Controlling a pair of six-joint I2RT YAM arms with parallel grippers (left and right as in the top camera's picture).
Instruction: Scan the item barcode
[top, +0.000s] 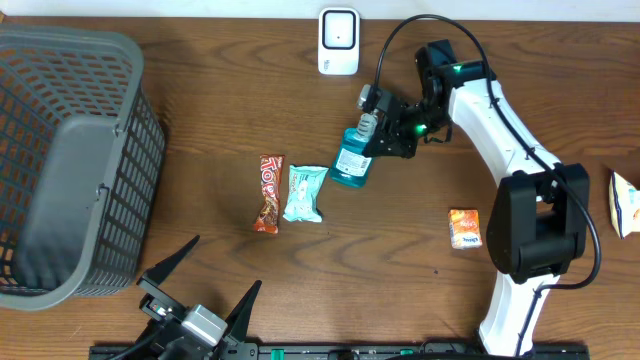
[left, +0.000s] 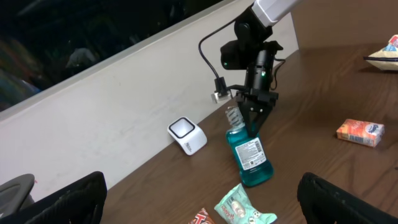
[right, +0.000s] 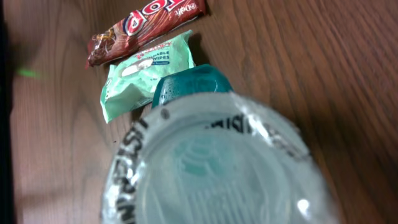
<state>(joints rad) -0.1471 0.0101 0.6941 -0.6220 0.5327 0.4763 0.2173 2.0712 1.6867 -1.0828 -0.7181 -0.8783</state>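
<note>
My right pincer (left: 245, 121) pinches the mouthwash bottle (left: 251, 157) by its cap, near the scanner (top: 339, 42); my left pincer (top: 224, 264) stands spread.

Seemingly a lab mock-up of a shop checkout: a wooden table (top: 220, 90) bears a grey shopping basket (top: 138, 165), a white scanner (top: 338, 42) and a chocolate bar (top: 269, 192).

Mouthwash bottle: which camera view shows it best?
The left wrist view: the whole mouthwash bottle shows from the side, clear cap, white label, teal body, with the right gripper at its neck. The overhead view shows it from above, partly under the gripper. The right wrist view shows mostly the blurred cap.
</note>
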